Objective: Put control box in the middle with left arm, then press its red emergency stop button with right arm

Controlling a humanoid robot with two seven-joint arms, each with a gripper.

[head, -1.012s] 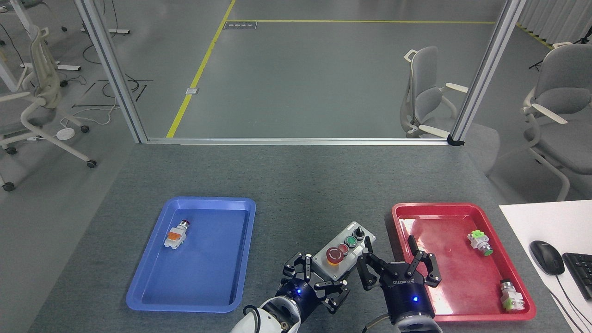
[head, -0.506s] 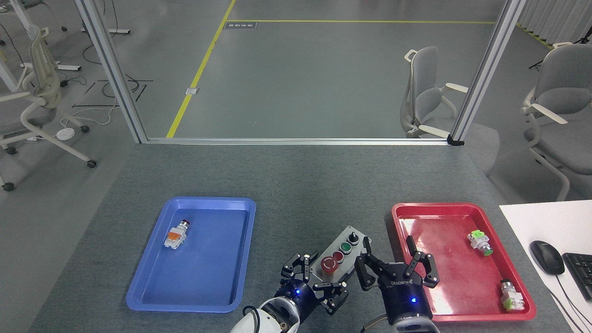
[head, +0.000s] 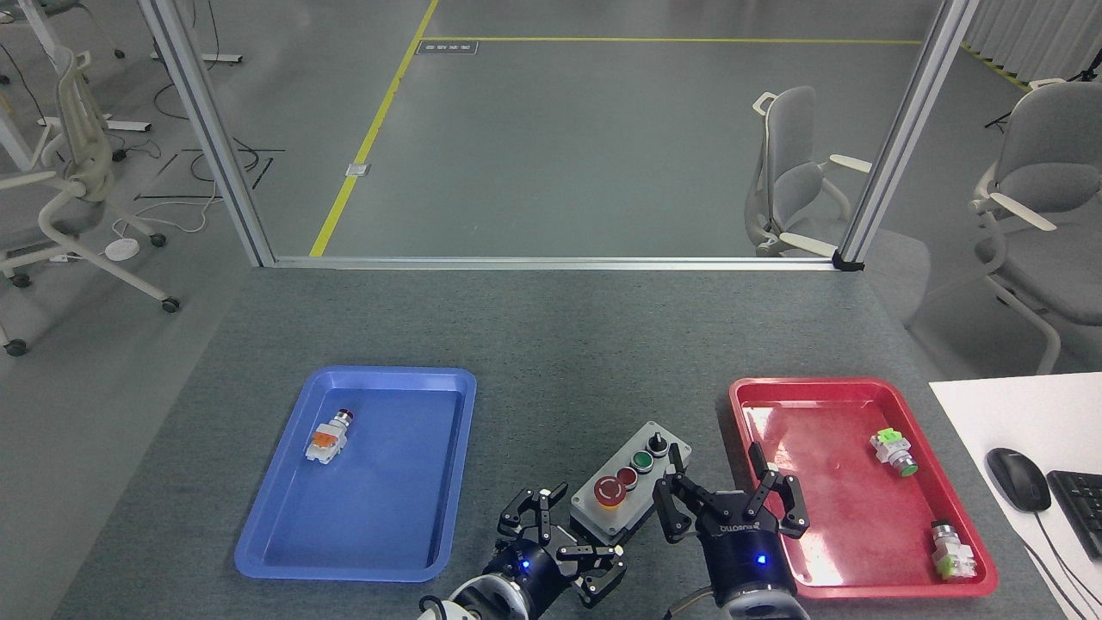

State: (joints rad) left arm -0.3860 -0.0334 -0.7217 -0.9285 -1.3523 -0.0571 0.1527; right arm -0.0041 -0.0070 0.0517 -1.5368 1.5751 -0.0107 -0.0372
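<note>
Light grey oblong control box (head: 633,486) with a black base, resting on the grey speckled felt bench (head: 551,344) between both claws. Left claw (head: 560,538), released, fingers spread just clear of the box's near-left corner. Right claw (head: 727,508), released, just right of the box. Red mushroom-cap emergency stop button (head: 610,490) lies nearest the left claw.

Bright, even overhead light; sharp picture, soft faint shadows.
</note>
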